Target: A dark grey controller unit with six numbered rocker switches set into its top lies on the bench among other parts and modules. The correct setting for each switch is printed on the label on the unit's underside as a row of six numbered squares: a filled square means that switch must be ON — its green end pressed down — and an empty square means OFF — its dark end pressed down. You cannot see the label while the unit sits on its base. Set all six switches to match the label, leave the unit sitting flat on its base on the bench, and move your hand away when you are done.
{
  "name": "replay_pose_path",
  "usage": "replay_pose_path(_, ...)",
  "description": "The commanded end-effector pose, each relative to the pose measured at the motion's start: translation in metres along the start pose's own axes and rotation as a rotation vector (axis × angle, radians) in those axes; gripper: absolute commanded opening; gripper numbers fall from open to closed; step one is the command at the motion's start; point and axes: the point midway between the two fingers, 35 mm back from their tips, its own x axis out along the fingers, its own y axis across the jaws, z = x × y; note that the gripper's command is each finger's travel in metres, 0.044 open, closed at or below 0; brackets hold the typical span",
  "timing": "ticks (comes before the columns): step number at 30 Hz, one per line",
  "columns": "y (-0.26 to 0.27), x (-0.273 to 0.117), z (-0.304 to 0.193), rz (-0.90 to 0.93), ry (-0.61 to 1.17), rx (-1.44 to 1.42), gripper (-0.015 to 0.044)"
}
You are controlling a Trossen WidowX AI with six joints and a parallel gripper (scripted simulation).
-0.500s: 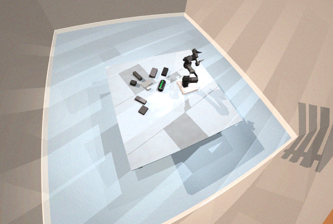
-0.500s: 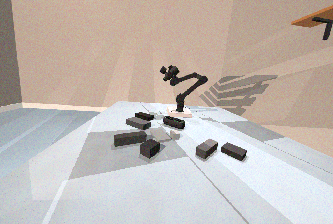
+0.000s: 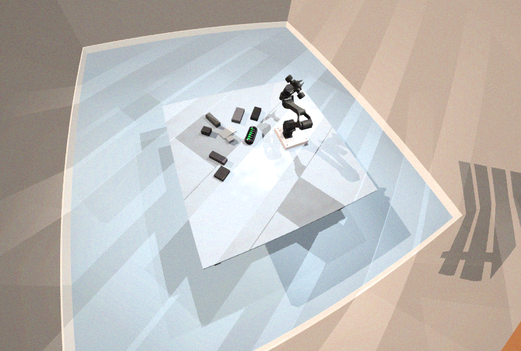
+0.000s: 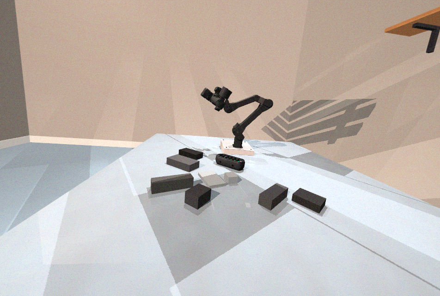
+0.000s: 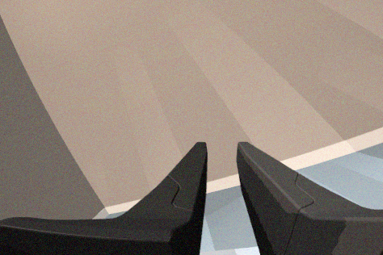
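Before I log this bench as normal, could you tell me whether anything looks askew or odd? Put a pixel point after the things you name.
One thing: the thin pale plate (image 3: 227, 132) (image 4: 212, 179) seems to sit tilted, close by the small pale block (image 3: 229, 139) (image 4: 231, 178), while the dark blocks lie flat. The controller (image 3: 250, 134) (image 4: 230, 162) sits upright, switches up.

From high above, my top view looks steeply down on the whole bench (image 3: 235, 216) (image 4: 227, 250). My exterior view sits low at its edge, nearer, facing the arm (image 3: 299, 108) (image 4: 250, 118); both share these. My wrist view looks between close fingertips toward a wall (image 5: 182, 68).
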Motion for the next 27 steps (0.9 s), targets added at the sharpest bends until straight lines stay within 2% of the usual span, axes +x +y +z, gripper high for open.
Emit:
replay_pose_path(1, 0.034, -0.017, -0.028, 0.172, 0.127, 0.028, 0.0000)
replay_pose_path(8, 0.083, -0.078, -0.086, 0.467, 0.456, 0.076, 0.0000)
replay_pose_path(15, 0.098, -0.164, -0.136, 0.659, 0.858, 0.084, 0.0000)
replay_pose_path(21, 0.079, -0.243, -0.164, 0.716, 1.230, 0.029, 0.0000)
replay_pose_path(27, 0.033, -0.313, -0.176, 0.655, 1.583, -0.098, 0.0000)
